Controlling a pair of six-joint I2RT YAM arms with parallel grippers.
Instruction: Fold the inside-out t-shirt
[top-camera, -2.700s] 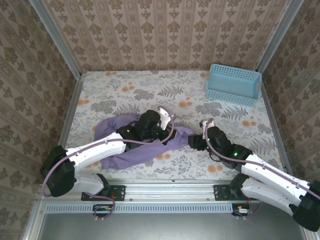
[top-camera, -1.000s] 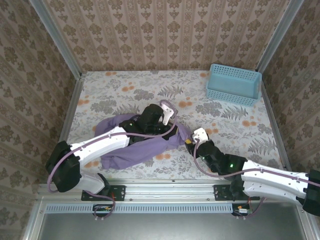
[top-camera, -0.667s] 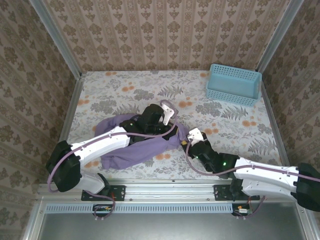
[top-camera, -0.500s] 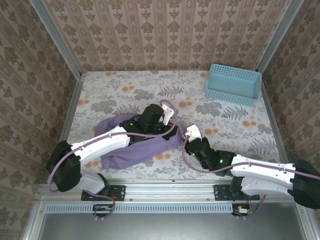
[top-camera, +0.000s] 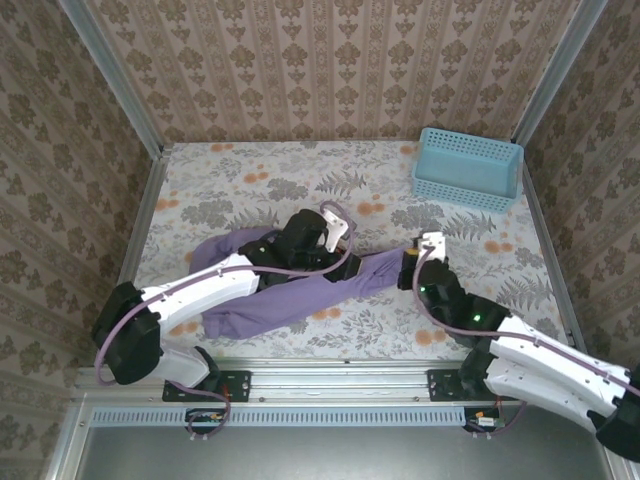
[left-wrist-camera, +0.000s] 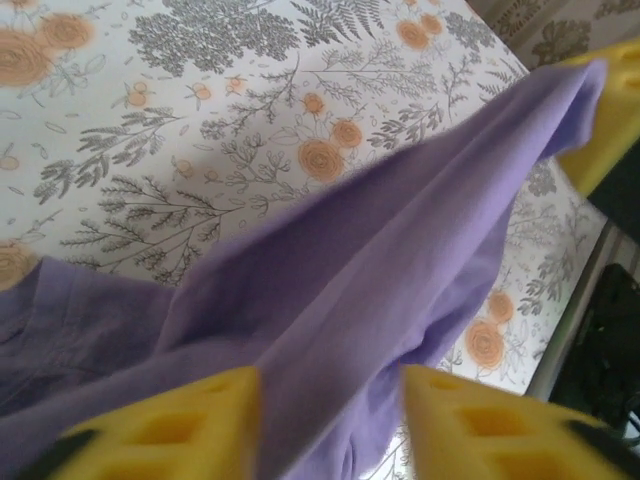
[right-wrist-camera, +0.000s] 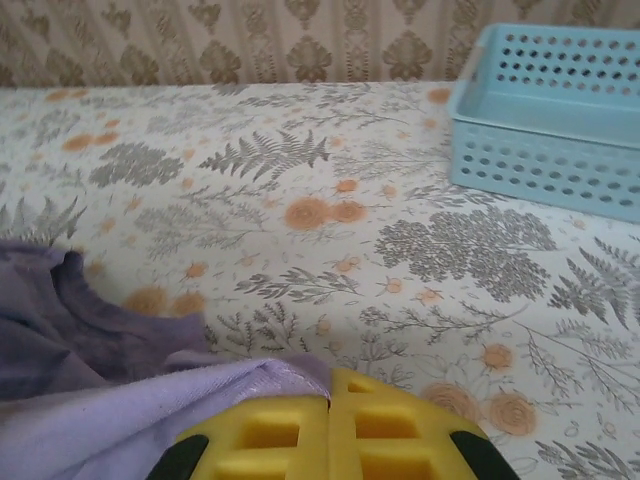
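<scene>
Starting at the near edge: the right pincer is clamped tight on a corner of the shirt. You can see lavender cloth tucked right in at the seam where the two yellow pads meet. From above, that corner is pulled out to the right, so the shirt makes a long taut band running across the near half of the worktop, with the bulk of it bunched up on the left.

A bit further in, the left pincer sits over the middle of the shirt. Its jaws stand apart, with a ridge of cloth running through the gap between them, so I'd say it isn't gripping anything.

Step-wise, this looks like the early spreading-out part to me, not actual folding. The shirt is a twisted rope, not a flat panel, and I can't make out any lettering, sleeves or collar for sure.

Next move, I reckon: the left pincer needs a hold on an opposite edge or corner, then both pull apart and lay the thing flat. The risk is grabbing two layers at once.

Way at the far right sits a blue basket, well apart from everything.
</scene>
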